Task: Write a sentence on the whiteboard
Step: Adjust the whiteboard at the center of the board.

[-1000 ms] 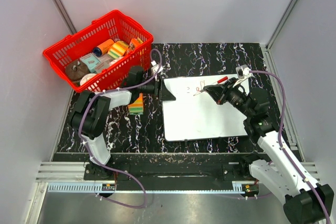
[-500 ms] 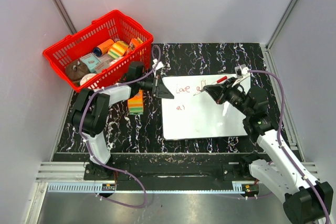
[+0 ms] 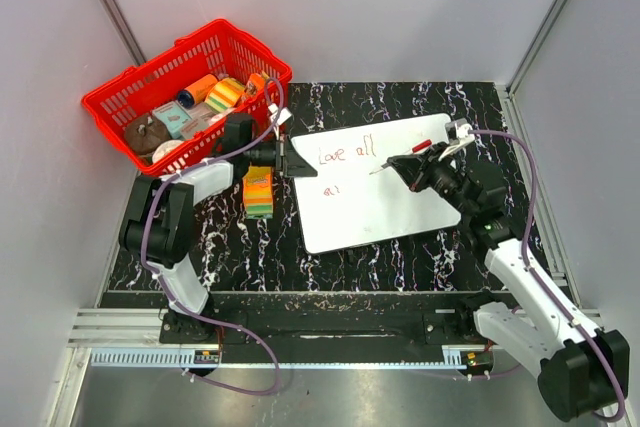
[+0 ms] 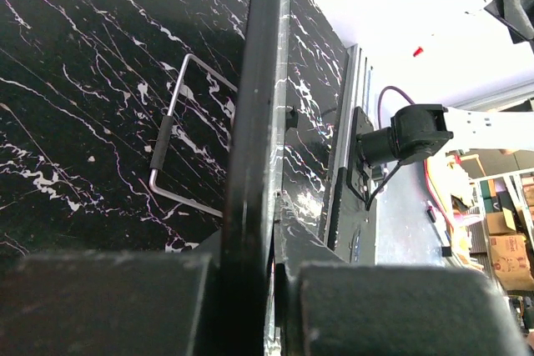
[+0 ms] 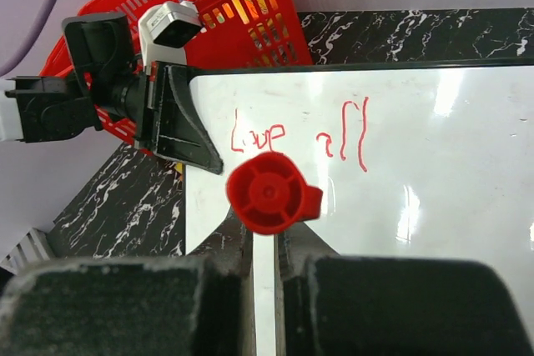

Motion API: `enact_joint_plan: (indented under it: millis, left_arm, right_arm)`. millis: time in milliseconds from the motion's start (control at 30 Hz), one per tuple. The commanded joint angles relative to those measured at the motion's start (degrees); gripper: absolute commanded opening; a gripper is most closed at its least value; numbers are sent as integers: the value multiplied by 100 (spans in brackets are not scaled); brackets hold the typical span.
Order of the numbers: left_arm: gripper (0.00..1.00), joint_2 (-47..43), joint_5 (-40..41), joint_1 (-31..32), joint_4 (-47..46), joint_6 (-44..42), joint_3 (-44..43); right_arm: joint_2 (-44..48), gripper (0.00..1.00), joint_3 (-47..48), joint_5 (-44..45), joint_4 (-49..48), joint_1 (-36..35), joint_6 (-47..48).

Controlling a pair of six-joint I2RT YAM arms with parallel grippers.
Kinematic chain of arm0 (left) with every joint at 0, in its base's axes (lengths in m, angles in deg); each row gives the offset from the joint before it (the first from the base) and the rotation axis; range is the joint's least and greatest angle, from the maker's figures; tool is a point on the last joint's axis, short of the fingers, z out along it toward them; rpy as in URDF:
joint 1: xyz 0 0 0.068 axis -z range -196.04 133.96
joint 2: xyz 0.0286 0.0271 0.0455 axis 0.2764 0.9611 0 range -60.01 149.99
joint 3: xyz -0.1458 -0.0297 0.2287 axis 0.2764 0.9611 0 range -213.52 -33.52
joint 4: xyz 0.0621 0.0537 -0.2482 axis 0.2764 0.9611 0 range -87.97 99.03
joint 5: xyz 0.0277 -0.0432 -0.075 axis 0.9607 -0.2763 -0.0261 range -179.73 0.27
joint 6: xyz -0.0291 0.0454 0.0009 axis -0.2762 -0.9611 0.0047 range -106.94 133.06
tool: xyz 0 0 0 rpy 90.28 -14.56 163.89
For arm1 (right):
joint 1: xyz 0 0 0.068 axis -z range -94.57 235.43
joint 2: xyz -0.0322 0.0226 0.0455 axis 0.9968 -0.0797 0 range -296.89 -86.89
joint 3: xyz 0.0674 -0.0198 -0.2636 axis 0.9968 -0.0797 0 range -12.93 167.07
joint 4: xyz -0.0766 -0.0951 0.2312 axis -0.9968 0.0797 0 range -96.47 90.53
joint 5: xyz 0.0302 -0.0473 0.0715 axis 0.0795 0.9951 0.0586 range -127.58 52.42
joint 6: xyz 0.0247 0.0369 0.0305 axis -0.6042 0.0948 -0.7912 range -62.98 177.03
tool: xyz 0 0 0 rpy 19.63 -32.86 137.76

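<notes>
The whiteboard [image 3: 385, 209] lies skewed, red sentence [image 3: 332, 156] near its top.

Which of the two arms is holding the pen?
The right arm, its jaws shut on the red-capped pen above the whiteboard. The left arm holds no pen; its jaws clamp the whiteboard's edge.

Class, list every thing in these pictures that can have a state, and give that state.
whiteboard, lying askew, left edge clamped.
sentence, unfinished: "Love all" plus a started second line.
pen, gripped, tip toward the whiteboard.
left gripper, fingers shut on the whiteboard.
right gripper, fingers shut on the pen.
red basket, holding assorted items.
</notes>
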Motion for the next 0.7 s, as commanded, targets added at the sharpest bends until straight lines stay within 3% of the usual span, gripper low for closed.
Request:
enact_joint_plan:
  millis: [0,167,433,667]
  left_arm:
    - [0,-49,2145,-364,-643,-1655,-164]
    - [0,-48,2108,-435,-46,-2190,-323]
    - [0,-119,2354,-488,420,-2471,-375]
    - [0,-84,2355,-752,430,-2472,-410]
  right_arm:
    - [-144,0,75,360,-431,-215,366]
    - [-364,0,260,1684,-431,-1288,1279]
    - [-979,0,-56,3714,-1985,-2720,2378]
    - [-1962,0,-162,4325,-3252,-3442,3188]
